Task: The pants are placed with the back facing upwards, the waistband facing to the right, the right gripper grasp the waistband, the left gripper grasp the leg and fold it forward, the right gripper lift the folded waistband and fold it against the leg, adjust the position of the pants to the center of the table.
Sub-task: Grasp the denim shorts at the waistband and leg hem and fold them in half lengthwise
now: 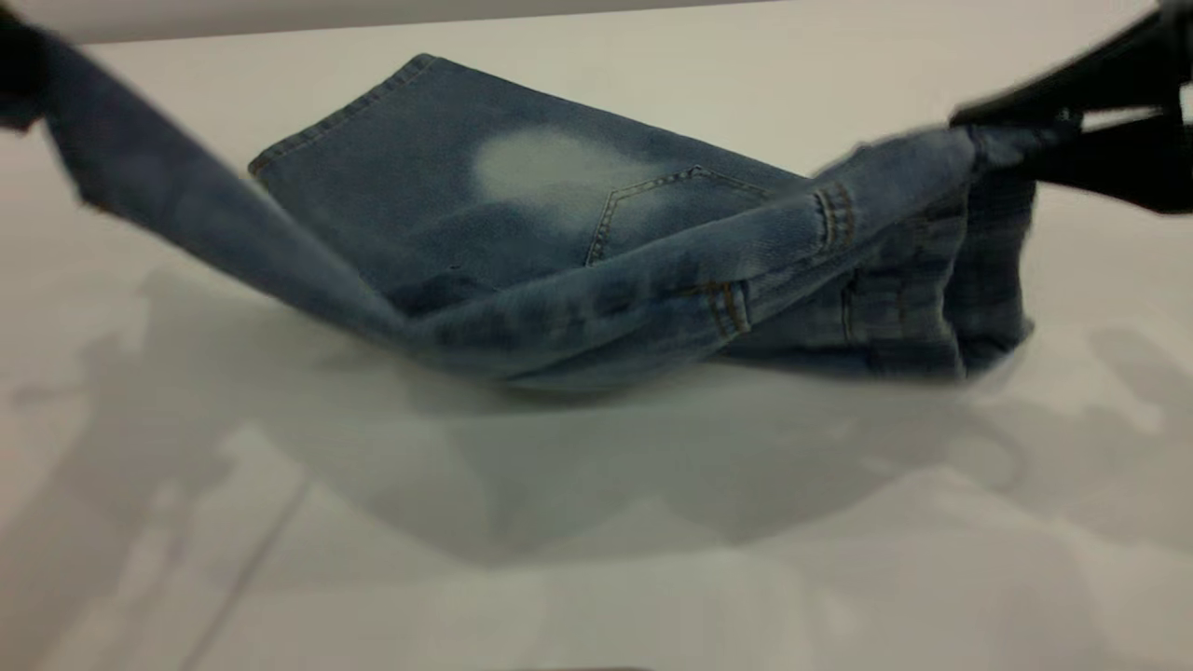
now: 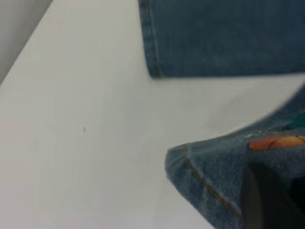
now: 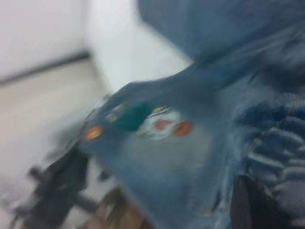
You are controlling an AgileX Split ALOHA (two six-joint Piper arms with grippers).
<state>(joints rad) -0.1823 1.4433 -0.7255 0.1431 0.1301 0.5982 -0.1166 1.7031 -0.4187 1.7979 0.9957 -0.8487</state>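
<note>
I have the pants (image 1: 596, 270) lifted between my two pincers, above the middle of the table (image 1: 596, 559). My right gripper (image 1: 1021, 140), near the right edge of the table, is closed on the waistband (image 1: 932, 186), which is bunched together there. My left gripper (image 1: 19, 70), at the far left edge, pinches the end of one leg; the cloth runs tight up to it, and in the left wrist view the hem with the orange print sits under my dark finger. The other leg lies flat on the table, towards the far edge.

I judge the denim soft but rather heavy: it sags deeply between my two holds. It will not slip easily. The best holds are thick seams, the hem and the elastic band, because thin cloth would stretch.
</note>
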